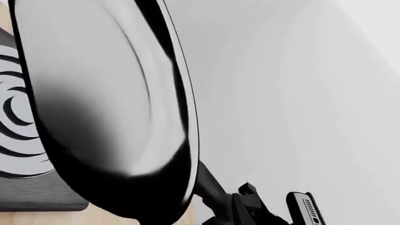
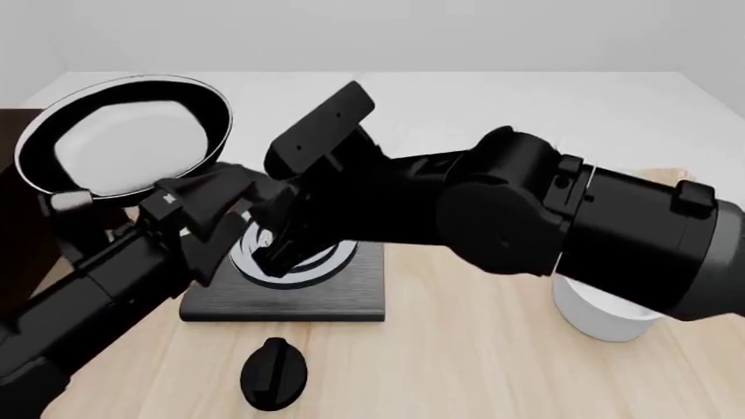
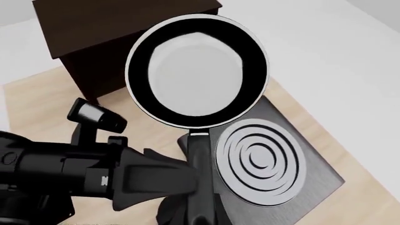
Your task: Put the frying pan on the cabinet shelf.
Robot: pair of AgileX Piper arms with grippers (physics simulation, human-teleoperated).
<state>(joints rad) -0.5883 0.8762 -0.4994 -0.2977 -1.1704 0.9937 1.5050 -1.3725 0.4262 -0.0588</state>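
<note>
The frying pan is black with a thin light rim. It hangs tilted in the air at the far left, above the hob and beside the dark brown cabinet. In the right wrist view the pan lies in front of the cabinet. My left gripper is shut on the long handle. It also shows in the front view. The pan fills the left half of the left wrist view. My right gripper is low by the handle's end, over the hob. Its jaws are hidden.
The black square hob with silver rings lies mid-table, under both arms. A white round bowl stands at the right, half behind the right arm. A small black knobbed lid-like piece lies near the front edge.
</note>
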